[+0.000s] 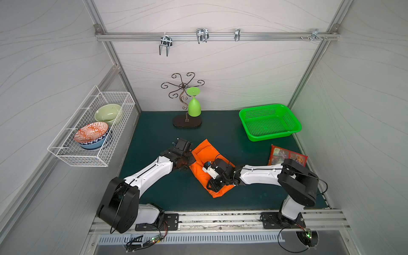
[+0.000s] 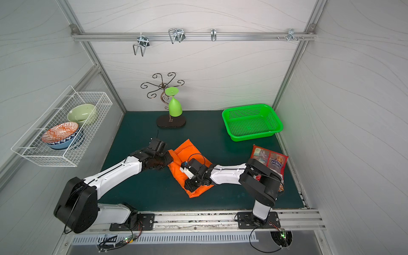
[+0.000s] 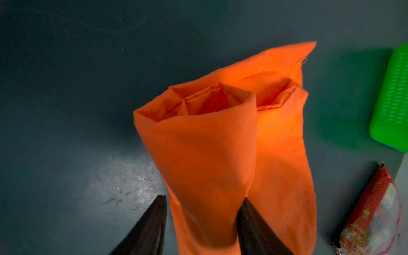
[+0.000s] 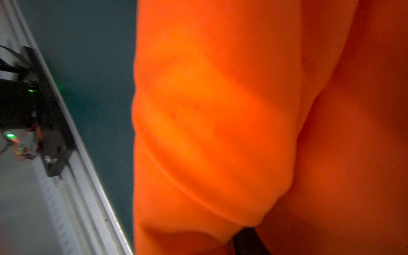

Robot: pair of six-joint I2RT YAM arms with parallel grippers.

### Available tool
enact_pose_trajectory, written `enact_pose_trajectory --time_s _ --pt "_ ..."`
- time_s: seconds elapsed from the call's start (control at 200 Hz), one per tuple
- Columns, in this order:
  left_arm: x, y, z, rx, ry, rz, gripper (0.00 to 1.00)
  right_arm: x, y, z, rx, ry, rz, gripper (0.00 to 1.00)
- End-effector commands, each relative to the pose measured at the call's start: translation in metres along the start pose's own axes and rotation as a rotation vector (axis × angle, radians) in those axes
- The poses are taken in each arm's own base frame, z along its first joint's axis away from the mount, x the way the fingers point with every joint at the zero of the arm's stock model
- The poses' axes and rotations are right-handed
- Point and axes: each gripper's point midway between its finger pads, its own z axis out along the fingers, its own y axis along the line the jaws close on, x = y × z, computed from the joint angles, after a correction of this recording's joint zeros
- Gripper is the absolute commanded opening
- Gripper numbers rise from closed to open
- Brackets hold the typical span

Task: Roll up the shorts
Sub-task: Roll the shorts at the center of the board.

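In both top views the orange shorts [image 1: 202, 154] lie mid-surface as a long, partly rolled bundle, slanting away from the front rail. The left gripper [image 1: 191, 158] is at its far end and the right gripper [image 1: 210, 187] is down on its near end.

From the left wrist, the jaws stand spread to either side of the roll's end, one touching the cloth and the other just beside it. The coil looks loose (you can see straight into its open mouth). My worry is that, with little holding this end, the layers could spring open or the roll could slide on the dark surface [image 3: 66, 88]. A snack packet [image 3: 373, 216] lies off to one side.

From the right wrist there is mostly blurred orange cloth and one dark fingertip [image 4: 249, 241] under a fold. I cannot tell whether those jaws are pinching. If they catch only the top layer, the roll could skew.

The green basket [image 1: 273, 135] at the back has nothing in it. The wire basket [image 1: 81, 159] on the wall holds a pale green bowl [image 1: 108, 112] and an orange-patterned bowl [image 1: 90, 132] stacked on a blue bowl [image 1: 92, 144].
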Motion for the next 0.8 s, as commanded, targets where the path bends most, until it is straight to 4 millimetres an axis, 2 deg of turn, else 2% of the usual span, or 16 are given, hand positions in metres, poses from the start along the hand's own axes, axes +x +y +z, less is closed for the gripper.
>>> enact_pose_trajectory --time_s 0.0,0.14,0.35,0.615,0.675,0.795 --pt "-0.008 -0.008 -0.017 0.055 -0.049 0.034 0.57 0.001 0.019 -0.002 -0.264 0.024 0.168 0.3" --pt "0.001 -0.001 -0.018 0.131 -0.078 0.026 0.61 -0.003 -0.001 -0.001 -0.367 0.024 0.357 0.31" --pt "0.011 -0.011 -0.011 0.315 -0.135 0.005 0.66 -0.001 -0.027 0.009 -0.474 0.059 0.573 0.34" --pt "0.002 -0.019 0.008 0.36 -0.255 -0.007 0.7 0.001 -0.031 0.011 -0.467 0.066 0.576 0.36" --pt "-0.002 -0.026 0.008 0.394 -0.307 -0.001 0.7 0.001 -0.03 0.011 -0.462 0.069 0.568 0.36" --pt "-0.001 -0.028 0.018 0.367 -0.341 0.043 0.7 -0.001 -0.028 0.009 -0.468 0.068 0.559 0.37"
